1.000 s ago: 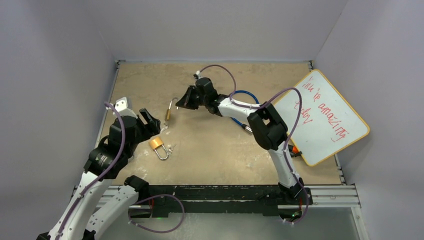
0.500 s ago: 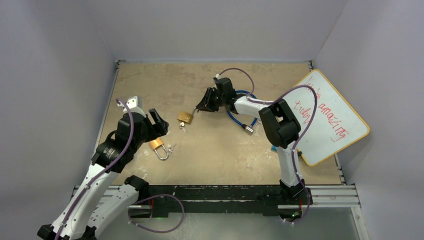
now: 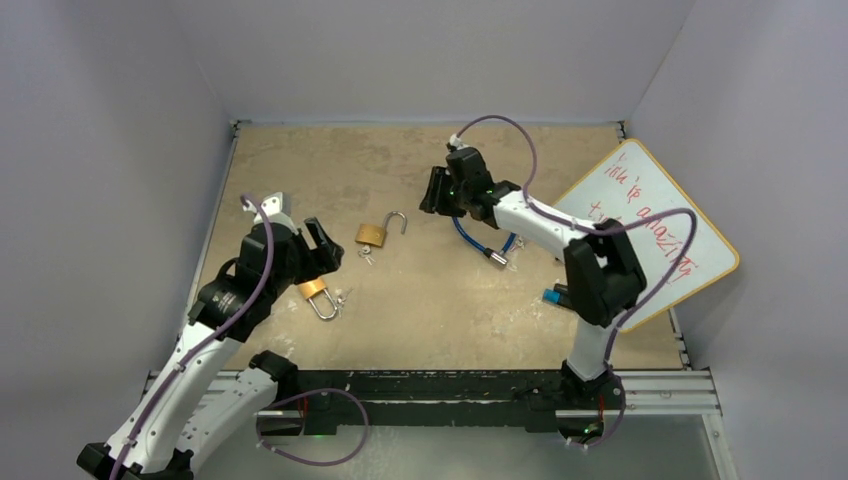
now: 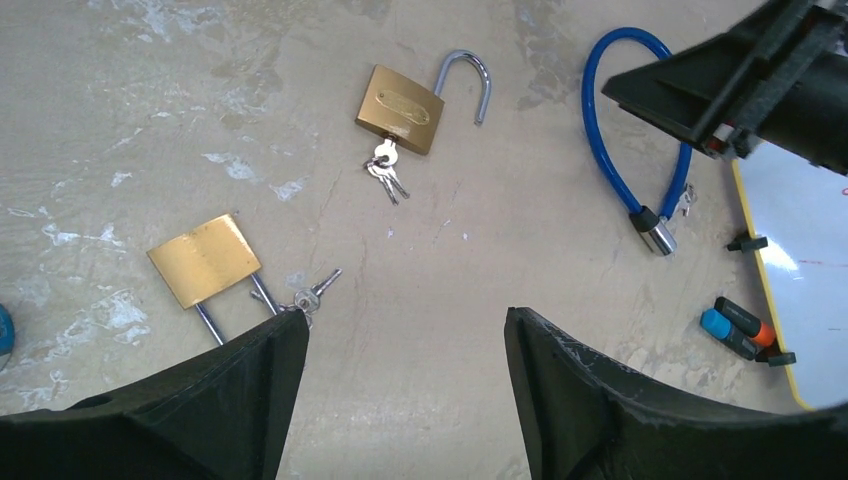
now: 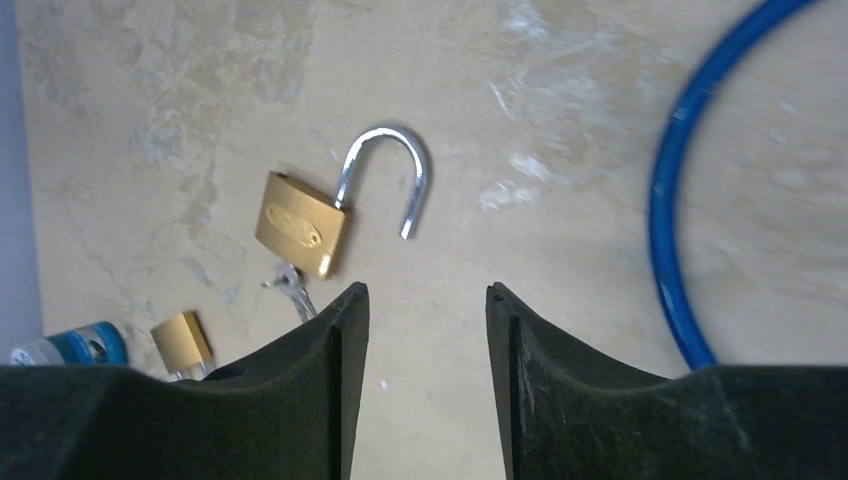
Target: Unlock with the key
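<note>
A brass padlock (image 3: 371,235) lies flat on the table with its steel shackle swung open and a bunch of keys (image 3: 366,254) in its keyhole. It also shows in both wrist views, padlock (image 4: 400,108) and padlock (image 5: 302,222). My right gripper (image 3: 435,195) hovers to its right, open and empty, right gripper (image 5: 427,290). A second brass padlock (image 3: 313,288) with a shut shackle lies nearer, with loose keys (image 4: 310,293) beside it. My left gripper (image 3: 310,245) hangs open just above and to the left of it, left gripper (image 4: 405,325).
A blue cable lock (image 3: 478,235) lies under the right arm. A whiteboard (image 3: 650,235) with red writing leans at the right, with markers (image 3: 555,296) at its near edge. A blue round thing (image 5: 70,345) sits at the table's left side.
My right gripper has let go of the padlock's shackle, opened and drawn back to the right. The padlock now lies flat with its shackle open. My left arm has shifted slightly to the right.
</note>
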`<state>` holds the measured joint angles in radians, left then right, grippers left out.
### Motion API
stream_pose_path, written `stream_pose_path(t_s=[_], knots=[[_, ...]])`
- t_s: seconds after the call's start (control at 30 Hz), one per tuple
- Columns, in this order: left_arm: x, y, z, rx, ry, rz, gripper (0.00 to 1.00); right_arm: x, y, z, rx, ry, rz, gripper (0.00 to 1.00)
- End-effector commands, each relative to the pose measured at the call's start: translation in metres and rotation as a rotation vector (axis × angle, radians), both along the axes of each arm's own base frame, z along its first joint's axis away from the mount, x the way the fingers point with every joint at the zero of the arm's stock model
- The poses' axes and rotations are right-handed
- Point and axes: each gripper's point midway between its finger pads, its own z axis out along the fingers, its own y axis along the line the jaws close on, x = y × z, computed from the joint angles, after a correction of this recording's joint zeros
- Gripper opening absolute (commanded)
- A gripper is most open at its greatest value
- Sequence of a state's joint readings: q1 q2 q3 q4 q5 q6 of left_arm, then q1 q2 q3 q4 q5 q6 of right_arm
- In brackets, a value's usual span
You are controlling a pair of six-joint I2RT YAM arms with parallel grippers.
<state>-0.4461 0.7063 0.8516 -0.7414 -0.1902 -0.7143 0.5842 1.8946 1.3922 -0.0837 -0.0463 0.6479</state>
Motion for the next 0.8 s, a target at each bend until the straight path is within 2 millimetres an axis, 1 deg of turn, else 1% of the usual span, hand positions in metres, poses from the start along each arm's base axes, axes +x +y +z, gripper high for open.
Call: stream_pose_path(t_s=[0.0, 0.03, 0.1, 0.17, 0.23, 0.27, 0.3, 0.37, 0.43, 0.5, 0.57, 0.67, 0.77], knots=[[0.002, -0.005, 0.003, -0.021, -0.030, -0.022, 0.74, -0.032, -0.041, 0.009, -0.165, -0.061, 0.005, 0.49], [0.002, -0.006, 0.001, -0.025, -0.028, -0.025, 0.74, -0.042, -0.045, 0.013, -0.168, -0.067, 0.006, 0.50], [0.002, -0.007, -0.002, -0.031, -0.022, -0.024, 0.74, -0.063, -0.052, 0.007, -0.185, -0.050, 0.010, 0.50], [0.001, -0.008, -0.005, -0.037, -0.013, -0.027, 0.74, -0.079, -0.068, -0.001, -0.214, -0.028, -0.019, 0.50], [0.000, -0.010, -0.006, -0.046, -0.009, -0.035, 0.74, -0.092, -0.092, -0.009, -0.277, -0.004, -0.080, 0.52], [0.000, -0.012, -0.006, -0.052, -0.009, -0.040, 0.74, -0.103, -0.104, -0.016, -0.310, 0.028, -0.097, 0.52], [-0.001, -0.013, -0.009, -0.055, -0.003, -0.045, 0.74, -0.110, -0.121, -0.021, -0.364, 0.037, -0.133, 0.54], [0.000, -0.016, -0.012, -0.066, -0.001, -0.059, 0.73, -0.117, -0.153, -0.026, -0.464, 0.029, -0.212, 0.58], [0.001, -0.021, -0.013, -0.076, -0.003, -0.074, 0.73, -0.124, -0.180, -0.028, -0.539, 0.034, -0.295, 0.60], [0.003, -0.023, -0.014, -0.075, 0.001, -0.085, 0.73, -0.125, -0.199, -0.025, -0.574, 0.025, -0.370, 0.59], [0.005, -0.025, -0.016, -0.070, 0.010, -0.092, 0.73, -0.122, -0.209, -0.021, -0.576, 0.016, -0.423, 0.58], [0.005, -0.029, -0.021, -0.074, 0.026, -0.105, 0.73, -0.108, -0.218, -0.023, -0.553, 0.018, -0.474, 0.55], [0.004, -0.032, -0.023, -0.089, 0.035, -0.115, 0.73, -0.093, -0.221, -0.030, -0.527, 0.041, -0.500, 0.53]])
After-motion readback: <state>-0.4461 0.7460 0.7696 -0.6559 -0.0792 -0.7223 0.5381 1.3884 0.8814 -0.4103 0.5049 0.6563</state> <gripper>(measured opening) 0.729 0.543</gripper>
